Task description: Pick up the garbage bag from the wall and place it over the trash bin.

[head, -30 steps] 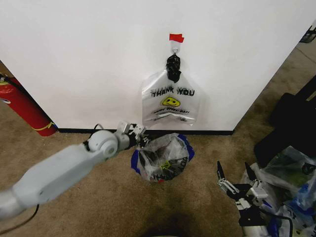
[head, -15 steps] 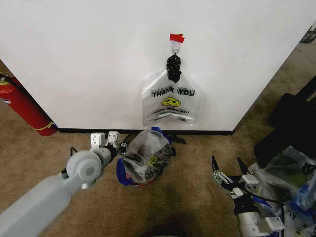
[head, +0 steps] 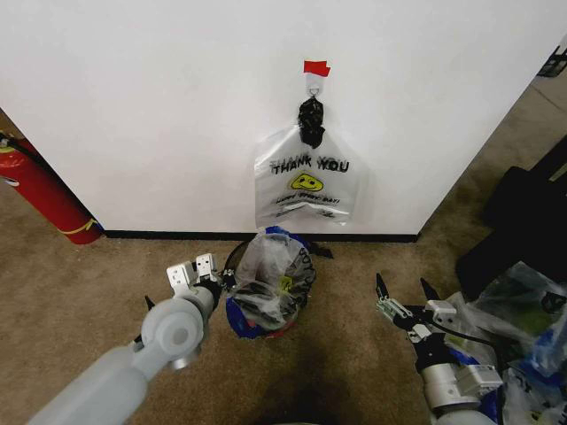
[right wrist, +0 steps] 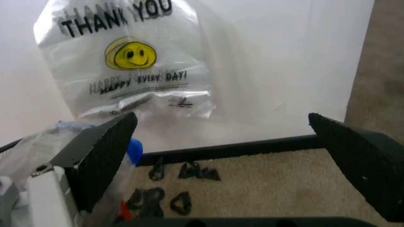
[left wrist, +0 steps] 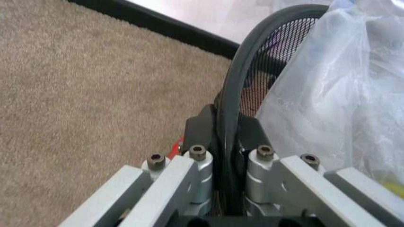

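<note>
— Brown carpet (head: 80,292) meets a white wall (head: 159,106). Where's the garbage bag (head: 270,283)?
— Draped over the trash bin (left wrist: 237,94), near the wall's foot.
— The left gripper (head: 205,282)?
— Pinching the bin's rim on its left side.
— And the right gripper (head: 400,297)?
— Spread wide, hovering right of the bin, apart from it.

Smiley bag (right wrist: 126,61) beyond spread jaws

- Bag (head: 270,282): translucent, crumpled, blue handle parts, draped over the bin on the carpet below the wall.
- Bin (left wrist: 249,71): black mesh, rim clamped between gripper fingers.
</note>
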`<state>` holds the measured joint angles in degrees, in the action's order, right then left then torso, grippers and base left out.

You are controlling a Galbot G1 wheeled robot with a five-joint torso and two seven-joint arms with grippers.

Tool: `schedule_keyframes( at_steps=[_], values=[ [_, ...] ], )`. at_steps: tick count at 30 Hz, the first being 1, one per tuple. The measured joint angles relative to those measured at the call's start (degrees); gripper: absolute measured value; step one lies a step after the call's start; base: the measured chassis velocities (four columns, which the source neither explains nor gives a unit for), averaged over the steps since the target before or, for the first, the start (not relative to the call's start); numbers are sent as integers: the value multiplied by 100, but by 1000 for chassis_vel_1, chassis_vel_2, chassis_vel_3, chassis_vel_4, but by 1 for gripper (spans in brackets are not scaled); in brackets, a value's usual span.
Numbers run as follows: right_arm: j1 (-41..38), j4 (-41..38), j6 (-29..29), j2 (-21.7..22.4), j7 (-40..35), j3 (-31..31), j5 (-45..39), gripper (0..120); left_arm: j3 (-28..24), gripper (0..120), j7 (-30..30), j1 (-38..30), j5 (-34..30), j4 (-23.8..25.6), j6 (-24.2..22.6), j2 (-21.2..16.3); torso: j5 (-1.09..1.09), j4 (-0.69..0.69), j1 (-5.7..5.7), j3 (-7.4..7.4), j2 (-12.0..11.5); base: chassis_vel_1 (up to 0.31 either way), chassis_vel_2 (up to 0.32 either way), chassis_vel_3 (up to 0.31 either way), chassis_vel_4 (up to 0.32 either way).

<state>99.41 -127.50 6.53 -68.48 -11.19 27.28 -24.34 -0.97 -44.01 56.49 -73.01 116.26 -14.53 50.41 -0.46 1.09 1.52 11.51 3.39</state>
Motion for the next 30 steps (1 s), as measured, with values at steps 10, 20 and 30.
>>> schedule_keyframes(
  at_steps=[10,20,30],
  values=[
    [-77,-30,-204,120,-78,-34,-195,100,-163,3,114,160,499,-173,-87,164,0,2,0,0,0,0,0,0,0],
    [-262,-104,-438,272,-129,-93,-427,100,57,37,6,167,530,188,-499,98,0,1,0,0,0,0,0,0,0],
    [-894,-394,-1693,1013,-365,-394,-1666,100,326,73,510,6,1561,923,-508,-242,0,0,0,0,0,0,0,0,0]
  ],
)
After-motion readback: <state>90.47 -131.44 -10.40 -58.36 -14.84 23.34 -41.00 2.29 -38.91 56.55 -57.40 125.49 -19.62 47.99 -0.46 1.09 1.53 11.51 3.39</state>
